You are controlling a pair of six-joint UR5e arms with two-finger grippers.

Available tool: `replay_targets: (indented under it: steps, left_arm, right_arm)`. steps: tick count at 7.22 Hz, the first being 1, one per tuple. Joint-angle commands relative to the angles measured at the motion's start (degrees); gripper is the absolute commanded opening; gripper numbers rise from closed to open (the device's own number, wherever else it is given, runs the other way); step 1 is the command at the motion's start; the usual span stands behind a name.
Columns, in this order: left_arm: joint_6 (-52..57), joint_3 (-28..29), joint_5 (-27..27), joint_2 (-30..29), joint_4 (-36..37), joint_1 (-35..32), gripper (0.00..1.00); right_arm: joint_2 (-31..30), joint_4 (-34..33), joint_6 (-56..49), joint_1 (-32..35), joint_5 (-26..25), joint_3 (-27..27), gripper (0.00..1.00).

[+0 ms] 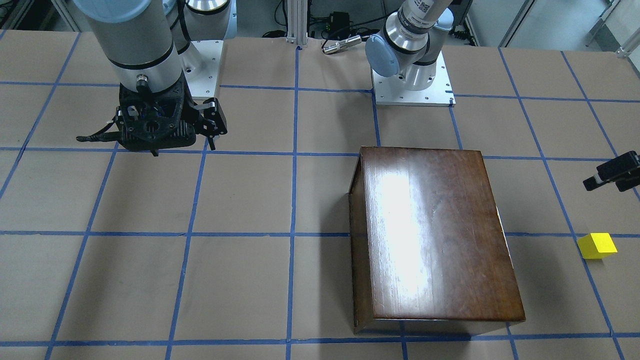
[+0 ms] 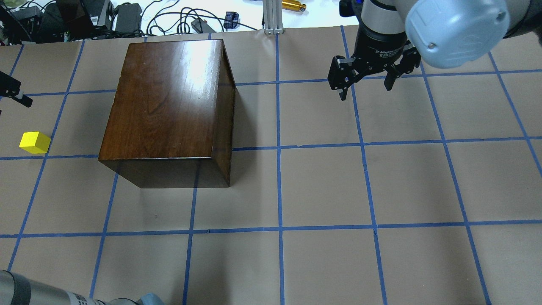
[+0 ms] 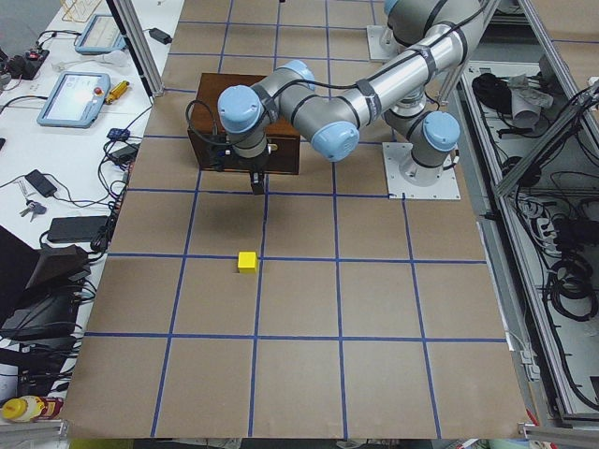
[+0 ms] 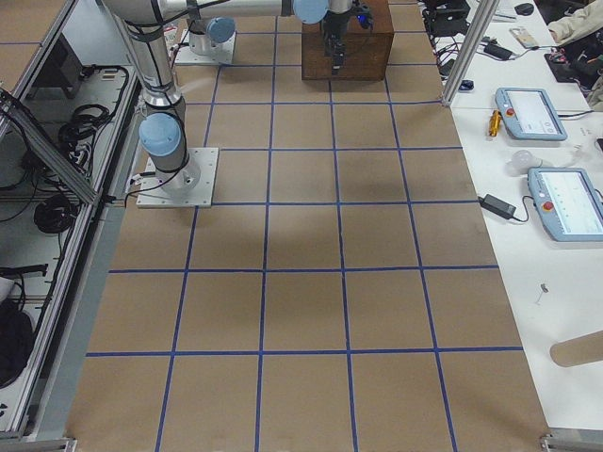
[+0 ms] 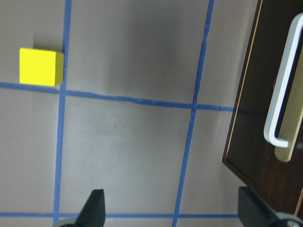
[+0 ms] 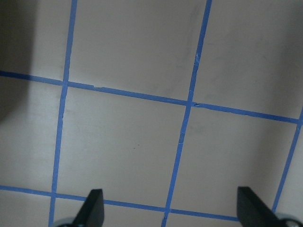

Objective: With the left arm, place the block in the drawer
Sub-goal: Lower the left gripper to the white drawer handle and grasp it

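Note:
The yellow block (image 2: pixel 34 142) lies on the table at the robot's left, at the far right in the front-facing view (image 1: pixel 596 245) and at the left in the left wrist view (image 5: pixel 41 66). The dark-brown wooden box (image 2: pixel 169 110) stands beside it. Its drawer is shut; the dark front panel with a metal pull (image 5: pixel 283 113) shows at the right edge of the left wrist view. My left gripper (image 5: pixel 173 213) is open and empty, hovering between block and drawer front, at the overhead view's left edge (image 2: pixel 10 91). My right gripper (image 2: pixel 365 90) is open and empty, far from the box.
Brown paper with a blue tape grid covers the table (image 2: pixel 322 186). Cables and devices lie beyond the far edge (image 2: pixel 169 17). The arm bases (image 1: pixel 412 85) stand at the robot's side.

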Motion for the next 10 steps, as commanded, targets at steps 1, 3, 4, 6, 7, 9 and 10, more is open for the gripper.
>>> replay_targets:
  steps: [1, 3, 4, 6, 7, 9, 10]
  left_arm:
    - [2.4, 0.9, -2.1, -4.9, 3.3, -3.0, 1.00]
    - [1.7, 0.7, -3.3, -6.9, 3.5, -7.4, 1.00]
    - [1.7, 0.7, -4.3, -7.3, 3.5, -8.0, 1.00]
    - [1.7, 0.1, -9.3, -7.9, 3.4, -10.0, 1.00]
    - [2.3, -0.2, -9.2, -8.4, 3.5, -10.1, 1.00]
    - [2.3, -0.4, -9.1, -10.0, 3.6, -10.1, 1.00]
    - [2.3, -0.5, -9.1, -10.8, 3.6, -10.3, 1.00]
  right_arm:
    - [0.0, 0.0, 0.1, 0.0, 0.0, 0.0, 1.00]
    - [0.0, 0.0, 0.1, 0.0, 0.0, 0.0, 1.00]
    - [0.0, 0.0, 0.1, 0.0, 0.0, 0.0, 1.00]
    - [0.0, 0.0, 0.1, 0.0, 0.0, 0.0, 1.00]
    - [0.0, 0.0, 0.1, 0.0, 0.0, 0.0, 1.00]
    - [0.0, 0.0, 0.1, 0.0, 0.0, 0.0, 1.00]
    - [0.0, 0.0, 0.1, 0.0, 0.0, 0.0, 1.00]
